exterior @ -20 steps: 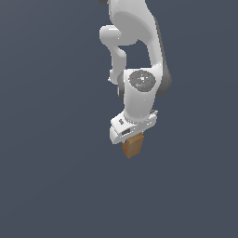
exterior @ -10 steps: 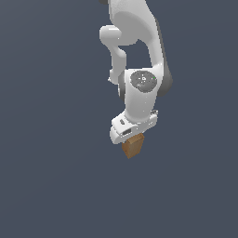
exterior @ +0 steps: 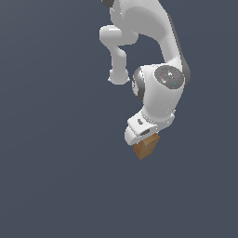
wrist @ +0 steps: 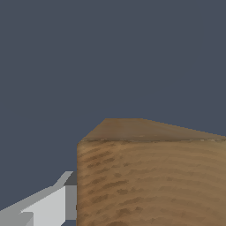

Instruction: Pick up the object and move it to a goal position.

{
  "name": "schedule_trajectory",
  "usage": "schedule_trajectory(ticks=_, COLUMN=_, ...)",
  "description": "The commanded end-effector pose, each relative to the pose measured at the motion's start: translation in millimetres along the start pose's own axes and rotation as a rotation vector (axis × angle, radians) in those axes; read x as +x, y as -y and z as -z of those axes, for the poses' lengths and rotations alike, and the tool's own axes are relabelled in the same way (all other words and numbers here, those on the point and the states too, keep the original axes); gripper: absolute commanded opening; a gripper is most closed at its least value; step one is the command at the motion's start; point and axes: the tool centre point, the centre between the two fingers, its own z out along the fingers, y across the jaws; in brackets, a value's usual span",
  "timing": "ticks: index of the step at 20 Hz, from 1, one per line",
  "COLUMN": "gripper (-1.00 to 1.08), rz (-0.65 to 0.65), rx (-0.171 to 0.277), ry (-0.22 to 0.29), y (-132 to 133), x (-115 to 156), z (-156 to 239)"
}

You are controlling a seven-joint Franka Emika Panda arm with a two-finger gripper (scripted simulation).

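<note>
The object (exterior: 146,148) is a small brown wood-grained block, held up in the air under the white arm in the exterior view. My gripper (exterior: 144,139) is shut on the object, its fingers mostly hidden by the white hand. In the wrist view the block (wrist: 150,176) fills the near part of the picture, and one light grey finger (wrist: 48,205) presses against its side.
The white arm (exterior: 158,88) reaches down from the top of the exterior view. Around it lies a plain dark grey-blue backdrop with no other objects or markers in sight.
The arm's wrist has turned a little and the hand with the block has drifted slightly. The grip on the block is unchanged.
</note>
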Motion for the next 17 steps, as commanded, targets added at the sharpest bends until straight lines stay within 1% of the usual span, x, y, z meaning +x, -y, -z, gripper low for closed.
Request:
schedule_trajectory(ticks=1, gripper=-1.00, rz=0.000, rx=-0.004, ry=-0.010, y=13, x=16, z=15)
schedule_trajectory(ticks=4, gripper=-1.00, rz=0.000, rx=-0.004, ry=-0.010, y=27, x=31, z=24)
schedule_trajectory(ticks=8, gripper=-1.00, rz=0.000, rx=-0.004, ry=-0.010, y=39, x=44, z=33)
schedule_trajectory(ticks=12, gripper=-1.00, rz=0.000, rx=-0.004, ry=-0.010, y=46, x=52, z=37)
schedule_trajectory(ticks=17, gripper=-1.00, rz=0.000, rx=-0.004, ry=-0.010, y=48, x=56, z=39)
